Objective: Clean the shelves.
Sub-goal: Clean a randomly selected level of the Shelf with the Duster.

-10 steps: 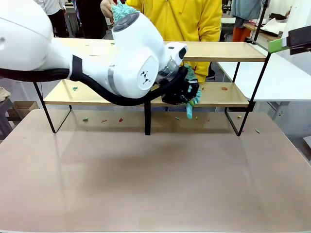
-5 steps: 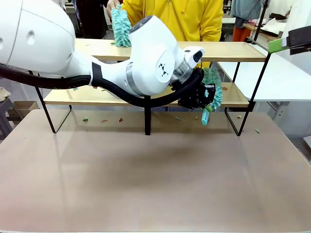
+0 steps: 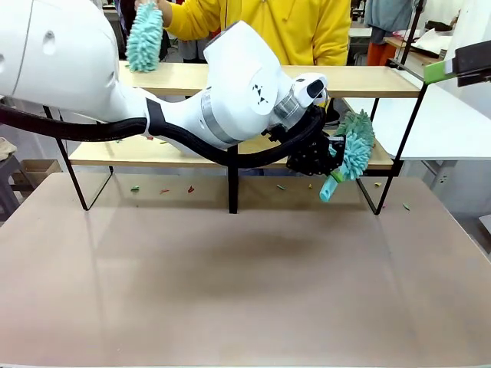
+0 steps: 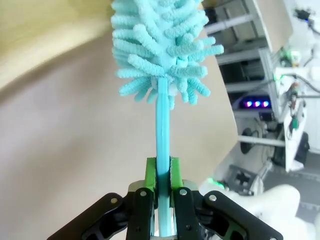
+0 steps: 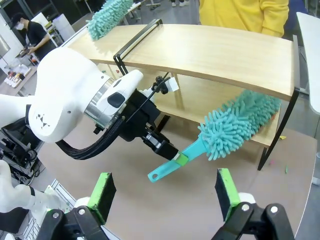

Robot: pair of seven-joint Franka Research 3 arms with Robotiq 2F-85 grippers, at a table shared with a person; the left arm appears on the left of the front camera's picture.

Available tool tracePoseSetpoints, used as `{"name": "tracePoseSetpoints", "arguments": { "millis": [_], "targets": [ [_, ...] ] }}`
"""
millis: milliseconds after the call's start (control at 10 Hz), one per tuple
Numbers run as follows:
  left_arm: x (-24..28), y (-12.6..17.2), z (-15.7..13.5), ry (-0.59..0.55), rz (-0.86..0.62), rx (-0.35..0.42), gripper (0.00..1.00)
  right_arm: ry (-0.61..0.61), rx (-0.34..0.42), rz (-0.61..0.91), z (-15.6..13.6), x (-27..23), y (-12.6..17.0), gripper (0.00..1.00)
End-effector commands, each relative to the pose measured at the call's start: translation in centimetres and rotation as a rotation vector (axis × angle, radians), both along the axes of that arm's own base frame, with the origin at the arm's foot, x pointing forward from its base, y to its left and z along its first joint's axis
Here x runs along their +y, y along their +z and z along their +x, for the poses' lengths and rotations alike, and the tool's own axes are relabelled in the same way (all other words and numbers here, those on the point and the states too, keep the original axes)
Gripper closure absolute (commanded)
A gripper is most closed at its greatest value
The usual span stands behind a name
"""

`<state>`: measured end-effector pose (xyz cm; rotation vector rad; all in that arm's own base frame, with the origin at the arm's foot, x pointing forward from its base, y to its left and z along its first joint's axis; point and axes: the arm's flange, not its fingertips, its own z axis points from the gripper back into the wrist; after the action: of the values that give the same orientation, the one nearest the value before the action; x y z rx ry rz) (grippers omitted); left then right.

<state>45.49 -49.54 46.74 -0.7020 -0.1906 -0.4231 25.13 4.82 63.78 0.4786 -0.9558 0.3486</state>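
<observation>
The shelves (image 3: 368,80) stand across the far side of the table, two light-wood boards on a black frame. My left gripper (image 3: 330,165) is shut on the handle of a teal fluffy duster (image 3: 357,149). The duster's head lies over the right end of the lower board (image 5: 225,97). In the left wrist view the green pads (image 4: 150,172) clamp the handle below the duster's head (image 4: 160,45). My right gripper (image 5: 165,192) hovers open above the table's right side, holding nothing. A person in yellow holds a second teal duster (image 3: 144,34) at the left of the top board.
Small coloured scraps (image 3: 163,190) lie on the tabletop under the shelves, and one (image 3: 354,139) lies on the lower board. A white table (image 3: 445,123) stands beyond the right end. My left arm's big white body (image 3: 230,92) spans the front of the shelves.
My left arm has swept its duster rightward along the lower board, from right of the centre post towards the right end. The person's duster has moved left along the top board.
</observation>
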Motion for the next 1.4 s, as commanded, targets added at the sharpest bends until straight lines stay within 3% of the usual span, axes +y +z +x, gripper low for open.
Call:
{"name": "tracePoseSetpoints", "arguments": {
  "millis": [0,200,400,700,900,1300],
  "targets": [
    [2.4,1.0,-0.8,-0.189,-0.011,0.058,0.88,0.005,0.003,0.004,0.0,0.0,0.0,0.00],
    [4.0,2.6,-2.6,-0.289,-0.001,0.072,0.88,0.005,0.003,0.004,0.0,0.0,0.0,0.00],
    [6.8,4.0,-5.5,-0.261,0.058,0.067,0.88,0.005,0.003,0.004,0.0,0.0,0.0,0.00],
    [10.9,5.6,-10.5,-0.230,-0.015,0.014,0.88,0.005,0.003,0.004,0.0,0.0,0.0,0.00],
    [11.6,5.8,-12.1,-0.237,-0.022,-0.010,0.88,0.005,0.003,0.004,0.0,0.0,0.0,0.00],
    [16.5,7.9,-14.9,-0.420,-0.060,0.152,0.88,0.005,0.003,0.004,0.0,0.0,0.0,0.00]
  ]
}}
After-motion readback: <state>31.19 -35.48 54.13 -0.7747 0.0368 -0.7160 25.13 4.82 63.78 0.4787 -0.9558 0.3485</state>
